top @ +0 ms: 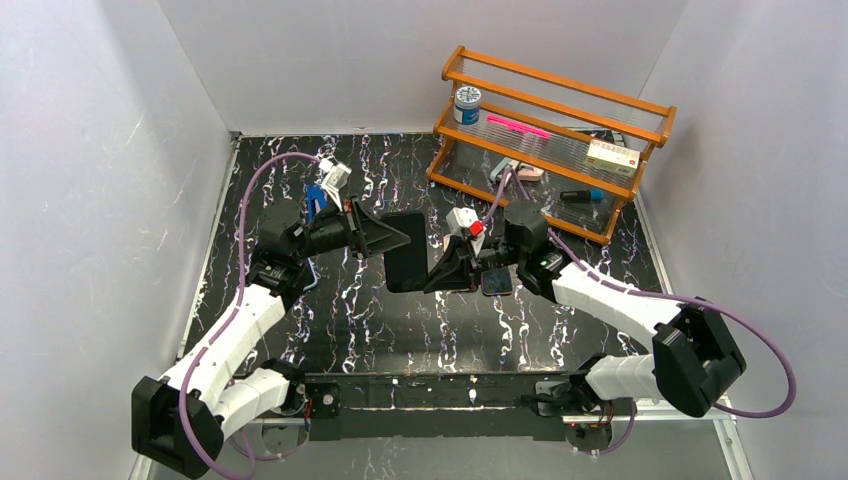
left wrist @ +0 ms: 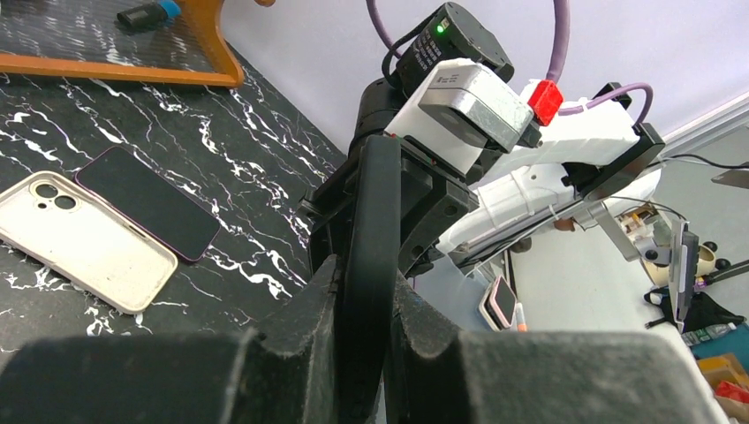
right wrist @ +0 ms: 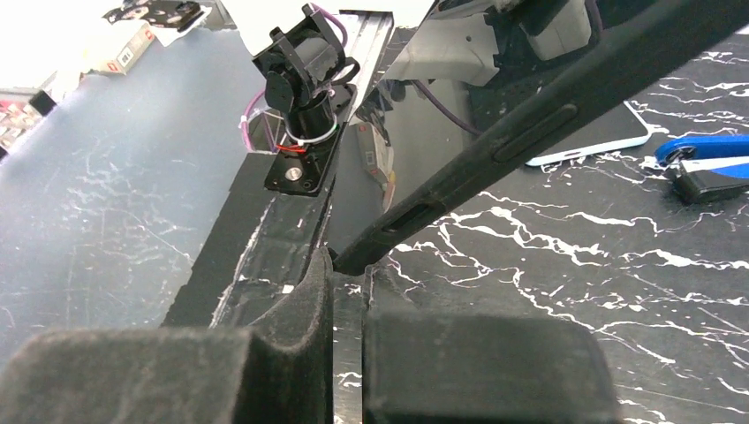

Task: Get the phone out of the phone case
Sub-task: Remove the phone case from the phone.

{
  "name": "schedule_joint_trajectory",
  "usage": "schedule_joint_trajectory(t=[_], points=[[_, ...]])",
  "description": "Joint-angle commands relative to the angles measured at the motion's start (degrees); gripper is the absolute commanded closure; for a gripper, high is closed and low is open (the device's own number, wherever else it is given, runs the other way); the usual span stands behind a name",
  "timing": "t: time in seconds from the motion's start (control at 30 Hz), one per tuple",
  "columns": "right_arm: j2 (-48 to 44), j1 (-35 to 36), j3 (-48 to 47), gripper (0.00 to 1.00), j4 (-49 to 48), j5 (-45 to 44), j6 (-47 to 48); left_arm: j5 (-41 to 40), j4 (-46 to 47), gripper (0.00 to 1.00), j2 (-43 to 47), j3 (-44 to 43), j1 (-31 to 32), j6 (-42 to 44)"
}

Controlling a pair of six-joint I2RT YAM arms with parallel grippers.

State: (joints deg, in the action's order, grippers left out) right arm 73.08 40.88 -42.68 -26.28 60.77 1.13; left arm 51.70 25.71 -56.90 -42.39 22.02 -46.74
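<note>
The black marbled bench (top: 380, 330) fills the floor of the white-walled cell, with a wooden rack (top: 560, 110) at its back right corner. The two arms reach in from the near edge and meet at mid-bench.

Between them hangs the phone case (top: 404, 252) — black, lifted off the bench and roughly level in the top view. The phone (right wrist: 415, 132) sits inside it; its glossy face mirrors the arm in the right wrist view.

The left end effector (top: 392, 238) is pressed together on the case's left edge, and the left wrist view shows the dark rim wedged between its pads. The right end effector (top: 437, 275) pinches the near right corner, its fingers closed tight around the rim just below the side buttons.

On the bench lie a beige case (left wrist: 84, 243), camera cut-outs up, and a bare dark phone (left wrist: 150, 212) touching it — both flat. A blue tool (right wrist: 707, 163) rests near the left arm. A grey-lidded blue jar (top: 467, 103) stands on the rack.
</note>
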Motion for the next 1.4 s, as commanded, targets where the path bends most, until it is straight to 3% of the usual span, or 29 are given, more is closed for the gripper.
schedule_joint_trajectory(t=[0.0, 0.43, 0.6, 0.83, 0.97, 1.13, 1.37], points=[[0.83, 1.13, -5.04, 0.99, -1.40, -2.66, 13.14, -1.01, 1.02, 1.00, 0.44, -2.29, 0.43, -9.10], [0.18, 1.15, -6.36, 0.99, 1.86, -3.38, 19.58, -1.53, 0.12, 1.00, -2.16, -2.43, 0.41, -10.05], [0.19, 1.05, -5.65, 0.98, -2.52, -4.00, 13.45, -1.56, 0.05, 1.00, -1.44, -2.20, 0.42, -9.24], [-3.87, 0.13, 0.54, 0.71, -8.36, -10.66, -1.34, -4.97, 0.16, 1.00, 1.51, -1.05, 0.31, -7.69], [-7.75, -0.10, 4.87, 0.60, -7.54, -11.61, -4.30, -6.12, 2.55, 1.00, 2.41, -0.55, 0.30, -8.05], [-9.42, -0.02, 5.89, 0.53, -6.67, -6.94, -7.45, -5.79, 4.87, 1.00, 3.13, -0.15, 0.30, -7.40], [-8.32, 1.28, 11.57, 0.47, -25.28, -12.92, -21.28, -10.91, 8.53, 1.00, 4.28, 1.98, 0.35, -12.17]])
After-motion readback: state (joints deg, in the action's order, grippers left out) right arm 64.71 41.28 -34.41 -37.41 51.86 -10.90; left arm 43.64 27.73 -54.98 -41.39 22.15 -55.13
